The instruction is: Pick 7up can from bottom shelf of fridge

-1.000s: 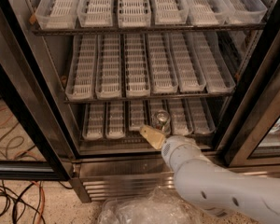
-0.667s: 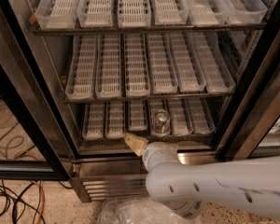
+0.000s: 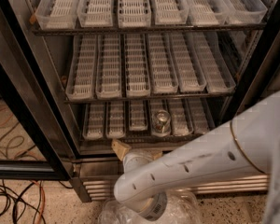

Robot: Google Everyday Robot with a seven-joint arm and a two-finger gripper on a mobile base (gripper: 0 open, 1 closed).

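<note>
camera view: the fridge (image 3: 50, 78) is open, with three racks of pale slotted trays. the 7up can (image 3: 161, 121) stands upright on the bottom shelf (image 3: 115, 121), in the fourth lane from the left, up at the near end of its tray. the other lanes down there look bare.

the gripper (image 3: 121, 149) sits low and outside the fridge, just in front of the steel ledge under the bottom shelf. it's left of the can and nearer to us, not touching it. it's wide open, though only a tan tip pokes out from the arm.

the white arm (image 3: 200, 160) comes in from the right and covers a good part of the base grille (image 3: 100, 185) and the floor. some crinkly clear plastic (image 3: 115, 213) lies under it, half hidden. loose cables (image 3: 11, 202) sprawl on the floor at far left, behind the black door frame (image 3: 18, 101). the top rack is cut off at the picture edge.
</note>
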